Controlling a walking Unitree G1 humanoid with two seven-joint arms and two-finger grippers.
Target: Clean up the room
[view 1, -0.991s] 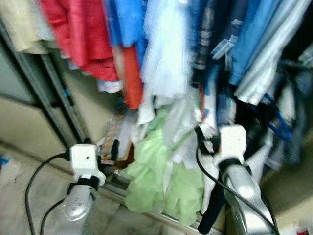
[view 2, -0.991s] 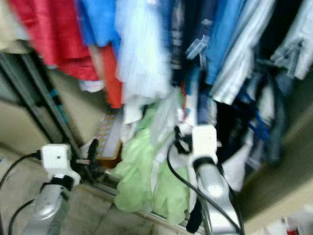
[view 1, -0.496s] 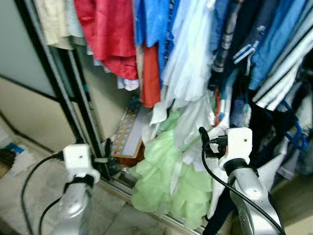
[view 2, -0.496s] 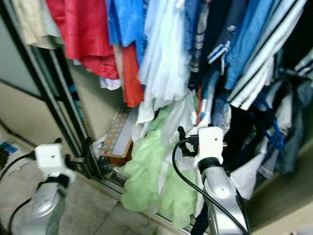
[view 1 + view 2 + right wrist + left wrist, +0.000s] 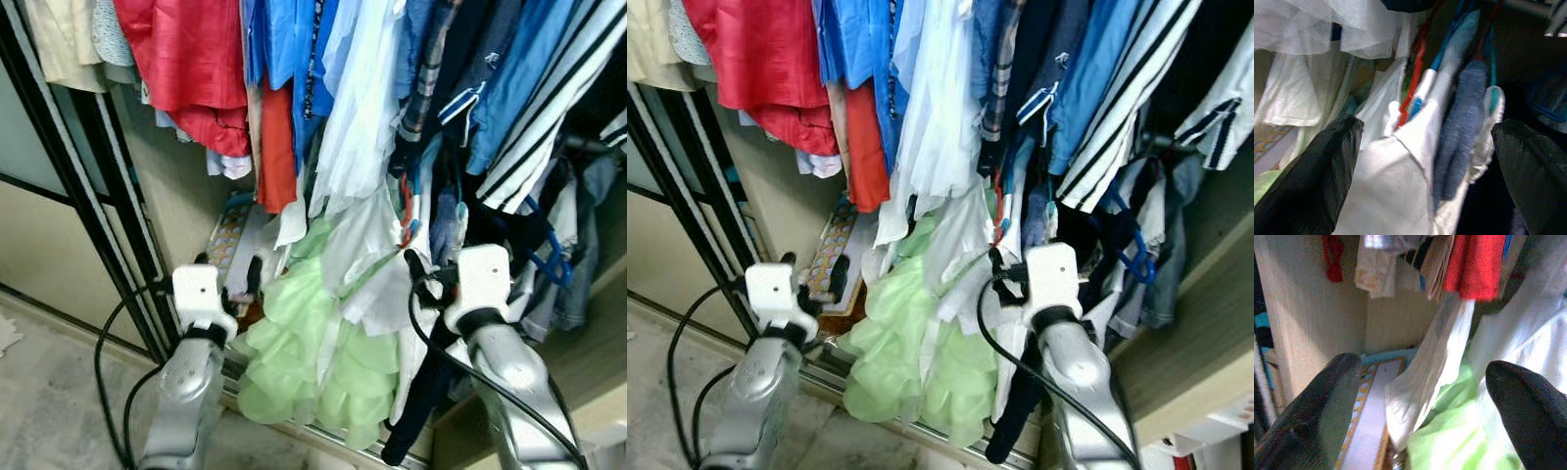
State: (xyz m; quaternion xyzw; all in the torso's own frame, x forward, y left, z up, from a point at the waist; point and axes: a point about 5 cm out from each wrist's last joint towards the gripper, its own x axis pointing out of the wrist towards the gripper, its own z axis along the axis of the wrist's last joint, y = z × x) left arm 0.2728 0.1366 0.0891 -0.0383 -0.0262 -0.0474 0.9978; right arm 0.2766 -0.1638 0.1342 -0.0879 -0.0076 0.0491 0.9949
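Our left pincer (image 5: 1415, 396) is spread wide, holding nothing, low beside the green ruffled garment (image 5: 313, 362). Our right pincer (image 5: 1425, 161) is wide too, against white cloth (image 5: 1400, 166) under the wardrobe's hanging clothes (image 5: 372, 88).

Ruffled pale-green cloth (image 5: 313, 362), slightly sheeny red fabric (image 5: 196, 59), sheer white garment (image 5: 358, 127), matt beige wardrobe wall (image 5: 1308, 308).

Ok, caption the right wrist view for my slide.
Right gripper, jaws open, facing a white cloth garment and blue fabric piece among red and blue plastic hangers.
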